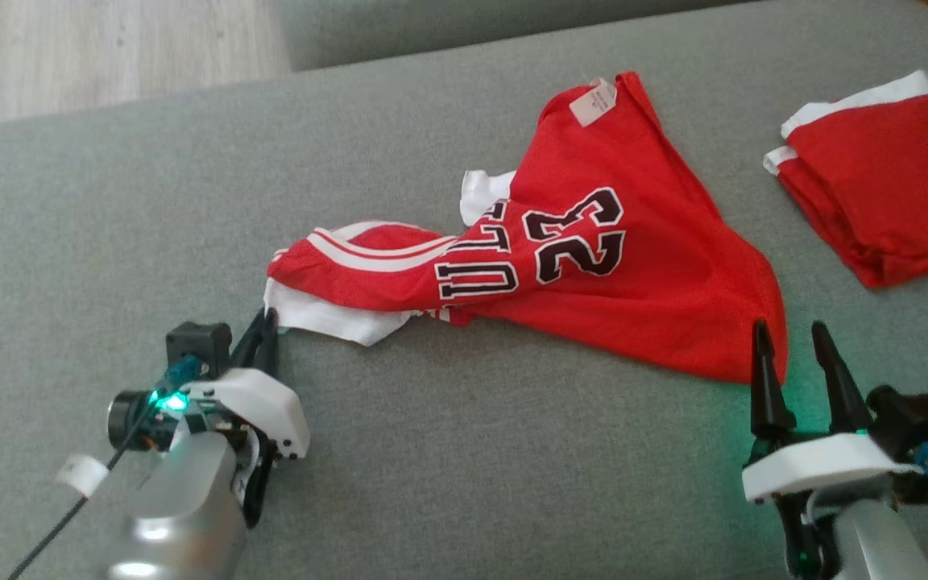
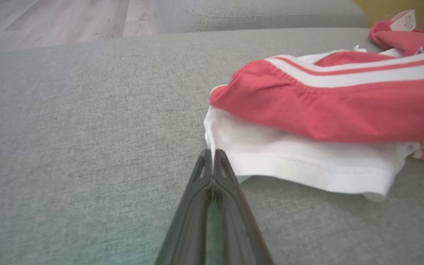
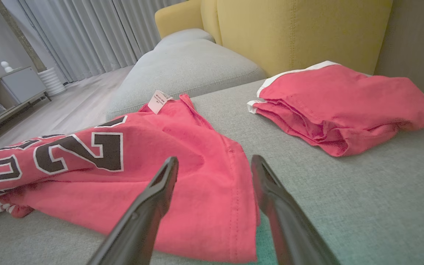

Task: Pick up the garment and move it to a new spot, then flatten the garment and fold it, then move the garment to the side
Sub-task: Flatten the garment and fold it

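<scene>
on the couch (image 1: 432, 451), left gripper (image 1: 268, 326) pinches the jersey (image 1: 593, 274) by its hem; right gripper (image 1: 788, 328), open, should bite the corner deep.

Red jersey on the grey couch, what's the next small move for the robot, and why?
Probably close the right gripper. The left gripper is shut with its tips at the white hem of the red jersey, seemingly pinching it. The right gripper stands open astride the jersey's near red corner. Gripping that corner would give both arms a hold to lift the garment.
</scene>
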{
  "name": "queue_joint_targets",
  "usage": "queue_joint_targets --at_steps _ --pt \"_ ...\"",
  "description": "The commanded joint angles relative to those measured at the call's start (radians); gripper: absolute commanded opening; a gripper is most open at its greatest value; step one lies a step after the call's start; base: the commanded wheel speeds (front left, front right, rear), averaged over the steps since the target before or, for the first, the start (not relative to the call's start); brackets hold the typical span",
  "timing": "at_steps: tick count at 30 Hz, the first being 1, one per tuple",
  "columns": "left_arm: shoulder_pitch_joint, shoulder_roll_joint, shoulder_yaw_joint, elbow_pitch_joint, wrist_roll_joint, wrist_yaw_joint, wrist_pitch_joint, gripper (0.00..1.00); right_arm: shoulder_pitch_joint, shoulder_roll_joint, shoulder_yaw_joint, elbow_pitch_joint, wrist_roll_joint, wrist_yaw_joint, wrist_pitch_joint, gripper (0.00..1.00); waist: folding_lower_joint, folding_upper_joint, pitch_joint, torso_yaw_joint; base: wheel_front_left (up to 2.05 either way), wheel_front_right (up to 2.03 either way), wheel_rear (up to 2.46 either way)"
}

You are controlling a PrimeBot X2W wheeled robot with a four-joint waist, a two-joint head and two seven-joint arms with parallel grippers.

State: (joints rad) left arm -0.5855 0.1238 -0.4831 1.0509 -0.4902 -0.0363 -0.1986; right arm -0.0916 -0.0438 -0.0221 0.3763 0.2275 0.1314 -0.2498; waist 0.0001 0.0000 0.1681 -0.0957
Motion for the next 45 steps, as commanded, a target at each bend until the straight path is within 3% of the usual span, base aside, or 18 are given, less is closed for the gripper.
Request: queue_joint_targets --at_steps 1,12,21,31,32,33,34,41,45 --pt "-0.01 0.018 0.027 -0.018 -0.009 -0.004 -0.022 0.0 -0.003 -0.006 0.015 -0.011 -0.007 -0.001 -0.008 1.0 -0.0001 0.0 -0.021 0.002 0.0 0.0 0.0" --pt "0.064 0.012 0.056 -0.176 -0.003 0.008 -0.062 0.0 0.024 -0.006 -0.057 0.127 0.037 -0.001 0.06 1.0 -0.0001 0.0 -0.089 0.044 0.0 0.0 0.0" --pt "0.149 0.022 0.076 -0.381 0.03 0.041 -0.063 0.0 -0.031 -0.006 -0.056 0.249 0.09 -0.001 0.061 1.0 -0.0001 0.0 -0.089 0.096 0.0 0.0 0.0" --pt "0.189 0.034 0.059 -0.482 0.036 0.059 -0.049 0.0 -0.092 -0.006 -0.079 0.408 0.085 -0.001 0.025 1.0 -0.0001 0.0 -0.084 0.129 0.0 0.0 0.0" --pt "0.192 0.036 0.058 -0.489 0.036 0.061 -0.047 0.0 -0.098 -0.006 -0.078 0.42 0.085 -0.001 0.022 0.89 -0.0001 0.0 -0.084 0.129 0.0 0.0 0.0" --pt "0.195 0.039 0.058 -0.494 0.036 0.063 -0.045 0.0 -0.103 -0.006 -0.075 0.432 0.086 -0.001 0.02 0.38 -0.0001 0.0 -0.084 0.128 0.0 0.0 0.0" --pt "0.197 0.042 0.057 -0.5 0.036 0.066 -0.042 0.0 -0.108 -0.006 -0.068 0.442 0.088 -0.001 0.017 0.0 -0.0001 0.0 -0.085 0.128 0.0 0.0 0.0" --pt "0.221 0.049 0.07 -0.54 0.01 0.075 -0.029 0.0 -0.122 -0.006 -0.004 0.42 0.129 -0.001 -0.003 0.0 -0.0001 0.0 -0.115 0.116 0.0 0.0 0.0" --pt "0.253 0.011 0.126 -0.576 -0.119 0.028 0.005 0.0 -0.111 -0.006 0.024 0.323 0.157 -0.001 -0.009 0.0 -0.0001 0.0 -0.15 0.107 0.0 0.0 0.0"
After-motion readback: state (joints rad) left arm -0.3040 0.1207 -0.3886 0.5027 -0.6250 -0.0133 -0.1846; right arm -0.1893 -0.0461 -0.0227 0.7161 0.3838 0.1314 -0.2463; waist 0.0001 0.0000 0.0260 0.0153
